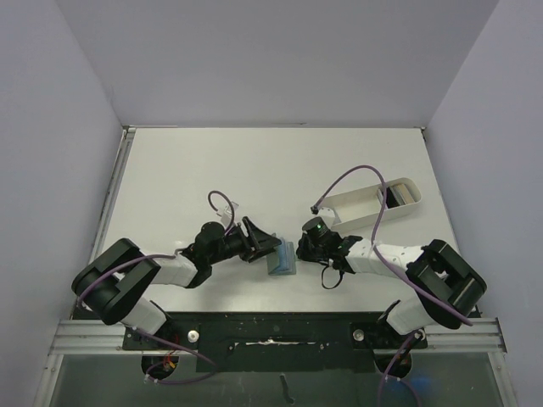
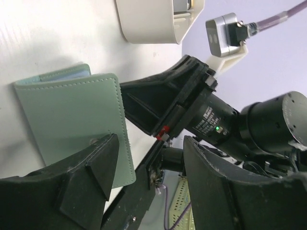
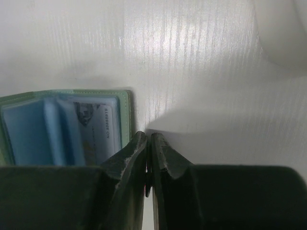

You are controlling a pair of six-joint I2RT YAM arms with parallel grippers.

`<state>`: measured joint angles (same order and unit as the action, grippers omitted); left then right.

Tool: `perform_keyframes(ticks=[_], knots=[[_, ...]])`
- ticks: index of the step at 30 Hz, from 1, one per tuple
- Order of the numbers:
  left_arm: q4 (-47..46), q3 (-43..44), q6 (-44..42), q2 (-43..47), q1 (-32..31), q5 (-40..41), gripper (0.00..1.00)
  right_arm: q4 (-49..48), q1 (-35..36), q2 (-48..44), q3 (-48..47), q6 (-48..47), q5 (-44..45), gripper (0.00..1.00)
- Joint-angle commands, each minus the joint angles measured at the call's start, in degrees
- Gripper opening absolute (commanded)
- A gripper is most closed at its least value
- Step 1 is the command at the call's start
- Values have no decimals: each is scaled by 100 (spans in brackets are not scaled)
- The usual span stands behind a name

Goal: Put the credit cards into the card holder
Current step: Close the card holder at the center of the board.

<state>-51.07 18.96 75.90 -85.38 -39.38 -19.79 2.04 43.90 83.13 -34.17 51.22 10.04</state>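
Near the front of the tabletop (image 1: 254, 170), between the two arms, the card holder (image 1: 280, 259) lies partly open. Its grey-green cover faces the left gripper (image 2: 151, 158), whose jaws are spread, one finger over the cover's edge and nothing clamped. The right gripper (image 3: 149, 141) sits just beside the holder's open side, fingers pressed together and seemingly empty. One printed card (image 3: 98, 127) already sits in a pale blue slot. The white tray (image 1: 356, 203) farther back holds what look like more cards (image 1: 404, 194) at its far end. For the next card, I would steady the cover first, then slide the card in square to the slot.
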Motion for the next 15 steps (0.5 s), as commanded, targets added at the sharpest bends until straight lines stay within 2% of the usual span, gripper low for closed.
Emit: perform_keyframes(ticks=[1,6,9,15], knots=[[139,515,-570,-274,-44,84,54,-86,47,-262,-145,-112,228,12],[714,811,-984,-457,-35,176,47,-42,29,-619,-34,-196,197,25],[1062,950,-1215,-492,-33,292,39,34,-7,-810,10,-209,130,30],[1470,1102,-1558,-530,17,433,15,-39,-85,-1297,252,-244,-174,37]])
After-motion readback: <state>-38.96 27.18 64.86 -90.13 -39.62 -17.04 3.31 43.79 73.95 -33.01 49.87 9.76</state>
